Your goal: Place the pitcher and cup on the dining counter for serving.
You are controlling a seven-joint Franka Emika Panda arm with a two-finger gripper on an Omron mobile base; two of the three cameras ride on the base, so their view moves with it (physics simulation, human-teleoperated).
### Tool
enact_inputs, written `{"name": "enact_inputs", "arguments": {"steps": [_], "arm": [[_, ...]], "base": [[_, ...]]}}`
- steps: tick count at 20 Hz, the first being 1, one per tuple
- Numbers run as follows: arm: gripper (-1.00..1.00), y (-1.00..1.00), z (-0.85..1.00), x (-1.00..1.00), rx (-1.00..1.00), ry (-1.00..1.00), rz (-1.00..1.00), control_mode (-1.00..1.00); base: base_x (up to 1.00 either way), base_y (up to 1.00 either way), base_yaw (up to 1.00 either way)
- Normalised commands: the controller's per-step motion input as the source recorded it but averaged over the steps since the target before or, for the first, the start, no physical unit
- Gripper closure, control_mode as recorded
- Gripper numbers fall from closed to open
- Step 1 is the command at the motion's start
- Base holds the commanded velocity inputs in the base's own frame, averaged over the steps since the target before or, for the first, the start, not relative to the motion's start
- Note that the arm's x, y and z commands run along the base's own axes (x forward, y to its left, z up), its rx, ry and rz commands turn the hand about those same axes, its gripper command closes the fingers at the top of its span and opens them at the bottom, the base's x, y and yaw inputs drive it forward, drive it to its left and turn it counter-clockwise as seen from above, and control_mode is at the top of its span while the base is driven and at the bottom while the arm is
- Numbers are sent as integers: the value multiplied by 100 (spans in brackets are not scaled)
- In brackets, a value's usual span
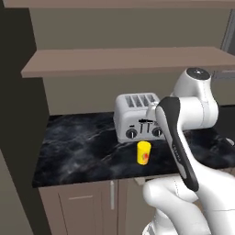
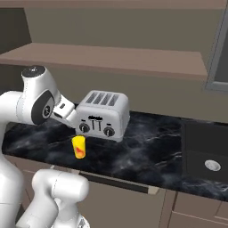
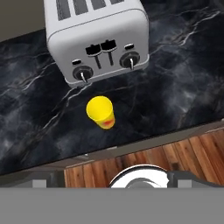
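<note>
I look down through the hand camera at the cup [image 3: 100,111], a small yellow tumbler with a red mark, standing upright on the black marble counter [image 3: 175,87] below my claw and slightly ahead of it. A silver toaster [image 3: 97,39] sits just beyond the cup, close but apart. My claw is spread wide with nothing in it. I judge I am at the approach step: next I must lower over the cup and close around its sides.

Dim, flat, perhaps slightly soft rendering
</note>
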Motion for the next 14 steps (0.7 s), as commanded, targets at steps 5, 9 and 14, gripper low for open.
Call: {"name": "enact_inputs", "arguments": {"steps": [5,9,14], "arm": [[-100,0,0,0,0,0,0,100],[-100,0,0,0,0,0,0,100],[-100,0,0,0,0,0,0,100]], "base": [[1,-9,16],[0,-32,18],[0,-40,3]]}}
